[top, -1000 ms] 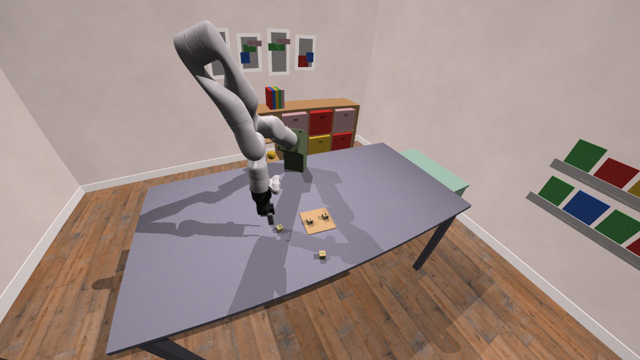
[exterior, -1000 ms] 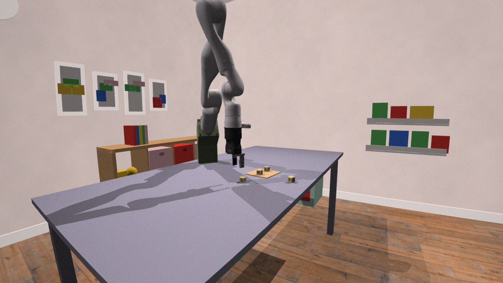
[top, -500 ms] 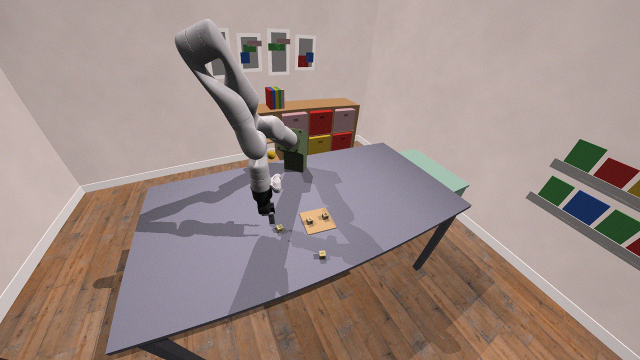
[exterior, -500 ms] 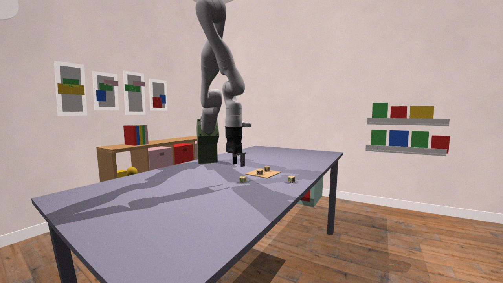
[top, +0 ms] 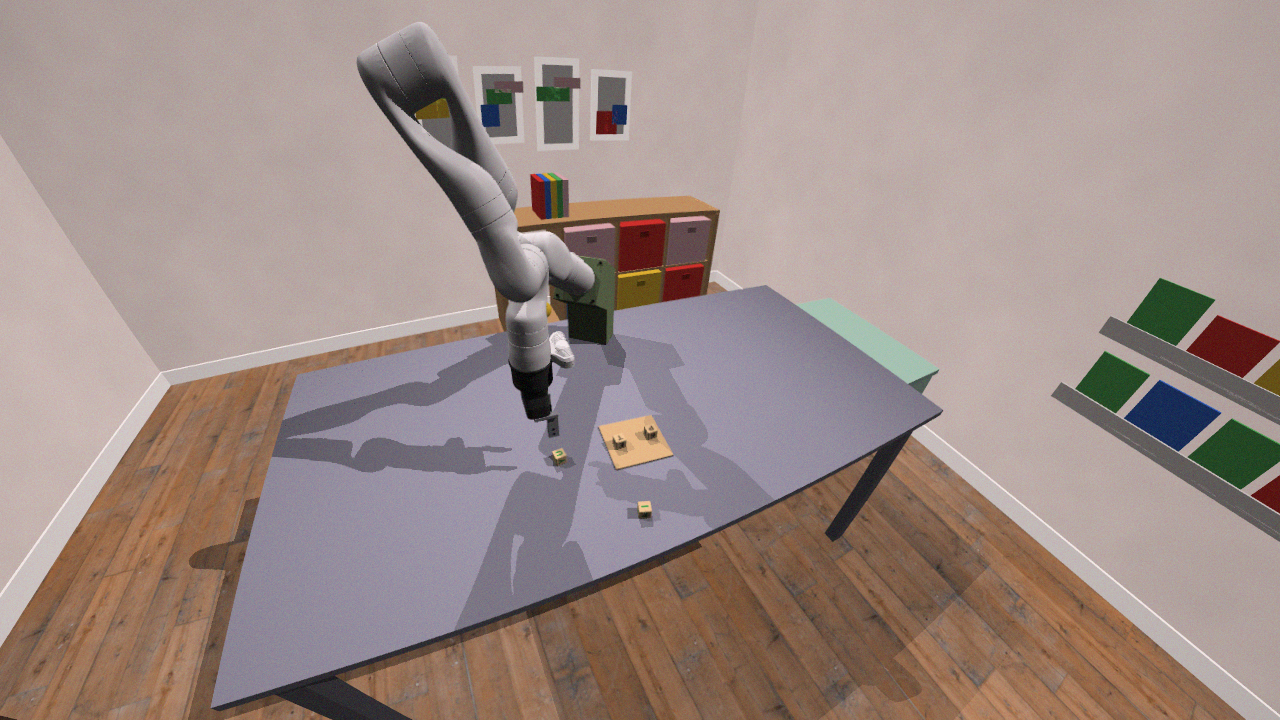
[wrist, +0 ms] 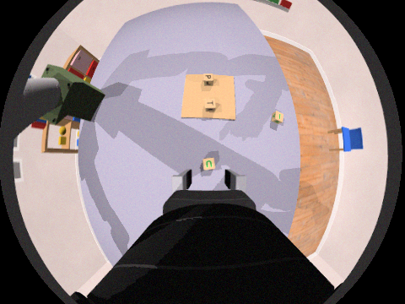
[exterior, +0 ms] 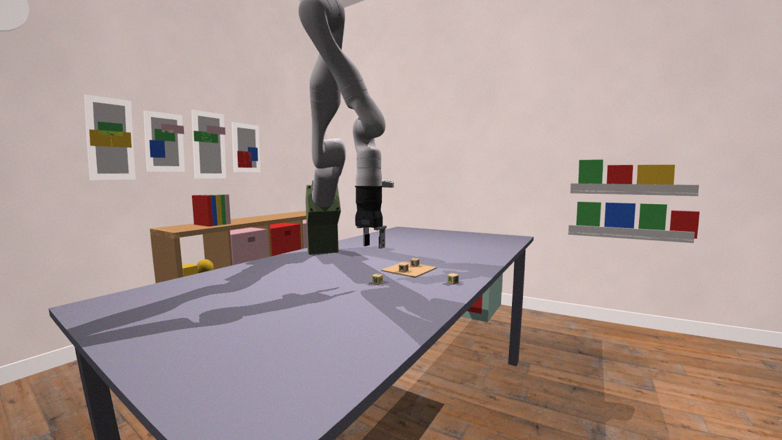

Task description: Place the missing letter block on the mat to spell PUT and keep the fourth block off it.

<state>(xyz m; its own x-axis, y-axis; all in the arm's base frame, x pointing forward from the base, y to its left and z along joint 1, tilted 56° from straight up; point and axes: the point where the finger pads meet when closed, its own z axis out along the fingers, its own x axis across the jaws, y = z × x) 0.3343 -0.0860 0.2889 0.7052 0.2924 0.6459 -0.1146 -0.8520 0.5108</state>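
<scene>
Your tool [exterior: 374, 239] is spread to its full width and grips nothing; both fingers hang free above the worktop [top: 402, 537], touching neither it nor any block. The block with the green letter [wrist: 209, 164] lies on the worktop just ahead of the fingertips in the wrist view, off the mat [top: 646, 454]. Two blocks sit on that mat. A fourth block [top: 643, 509] rests well apart.

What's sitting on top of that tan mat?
Two letter blocks rest on the mat. Their top letters are P and T; whatever lies beneath them is covered.
</scene>
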